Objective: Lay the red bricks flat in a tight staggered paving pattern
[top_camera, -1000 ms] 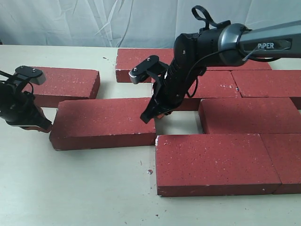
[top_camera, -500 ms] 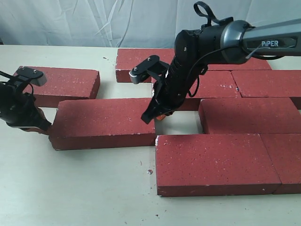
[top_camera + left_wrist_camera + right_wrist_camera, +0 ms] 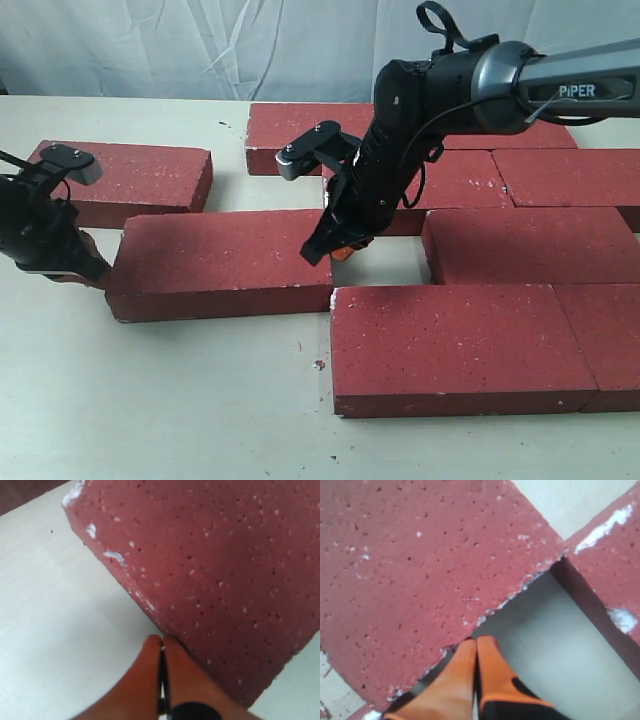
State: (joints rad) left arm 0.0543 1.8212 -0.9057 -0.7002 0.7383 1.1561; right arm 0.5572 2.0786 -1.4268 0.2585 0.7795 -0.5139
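Observation:
Several red bricks lie flat on the table. One loose brick (image 3: 220, 262) sits left of the laid group, with a bare gap (image 3: 385, 262) between it and the brick (image 3: 530, 245) to its right. My left gripper (image 3: 95, 272) is shut, its orange tips (image 3: 161, 641) against that brick's left end (image 3: 215, 565). My right gripper (image 3: 335, 250) is shut too, its tips (image 3: 477, 642) down in the gap at the brick's right edge (image 3: 420, 565). A neighbouring brick (image 3: 615, 555) borders the gap.
Another loose brick (image 3: 135, 180) lies at the far left behind my left arm. Bricks at the back (image 3: 300, 125), right (image 3: 570, 175) and front (image 3: 450, 345) form the laid group. Bare tabletop (image 3: 160, 400) runs along the front left.
The right gripper has edged slightly to the front, and the left gripper has nudged a little toward the brick. The middle brick has barely moved.

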